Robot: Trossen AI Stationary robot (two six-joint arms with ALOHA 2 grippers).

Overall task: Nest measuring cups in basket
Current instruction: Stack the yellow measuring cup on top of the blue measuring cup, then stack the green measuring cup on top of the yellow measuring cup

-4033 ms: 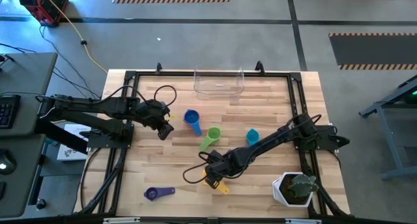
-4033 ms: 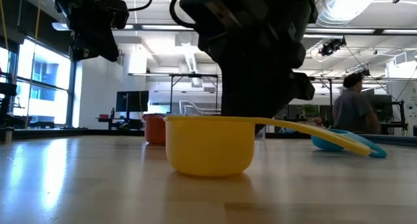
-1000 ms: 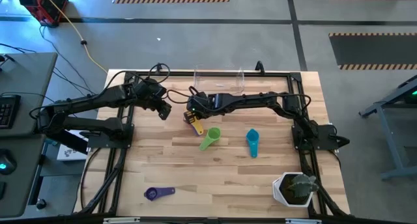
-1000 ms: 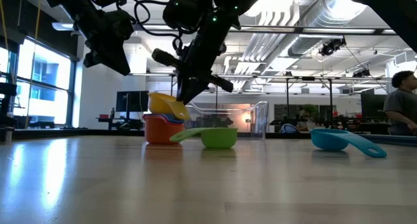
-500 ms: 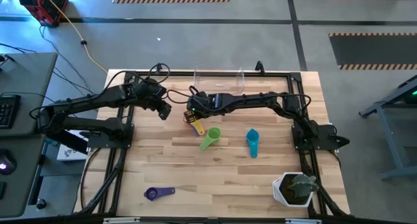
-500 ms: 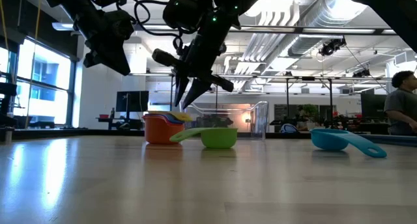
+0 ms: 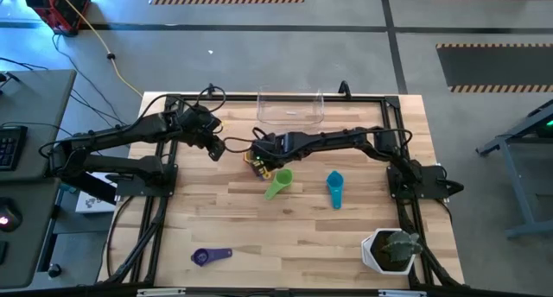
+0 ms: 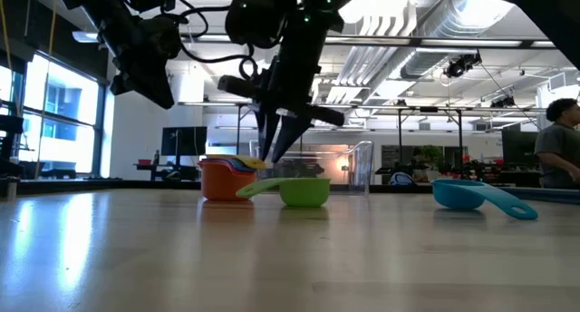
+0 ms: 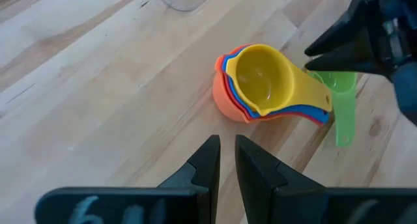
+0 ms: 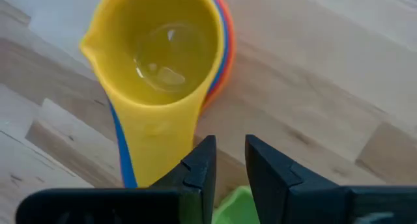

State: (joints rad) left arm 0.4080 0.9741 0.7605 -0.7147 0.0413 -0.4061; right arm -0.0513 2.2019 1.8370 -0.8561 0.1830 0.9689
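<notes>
The right gripper (image 7: 257, 159) is hovering just above the handle of the yellow cup (image 9: 264, 79), its fingers slightly parted and gripping nothing, so the step in hand looks like the close of stacking the yellow cup. That cup is sitting topmost in the nested stack (image 7: 251, 154), with blue, red and orange rims showing beneath it in the left wrist view. The stack is resting on the table (image 7: 346, 236), near the clear basket (image 7: 290, 110) but outside it, toward the left arm. The yellow cup's long axis is running from bowl to handle, and the handle is pointing toward the green cup (image 7: 277, 184), which is lying just beside the stack with its own handle angled toward the table's near edge. The teal cup (image 7: 334, 186) is lying farther toward the right arm's side, bowl toward the basket and handle toward the near edge, and the purple cup (image 7: 210, 256) is lying well apart, near the front edge. The left gripper (image 7: 215, 148) is hanging just beside the stack, fingers nearly closed and empty. The next move probably calls for the right gripper to pick up the green cup by its handle.
</notes>
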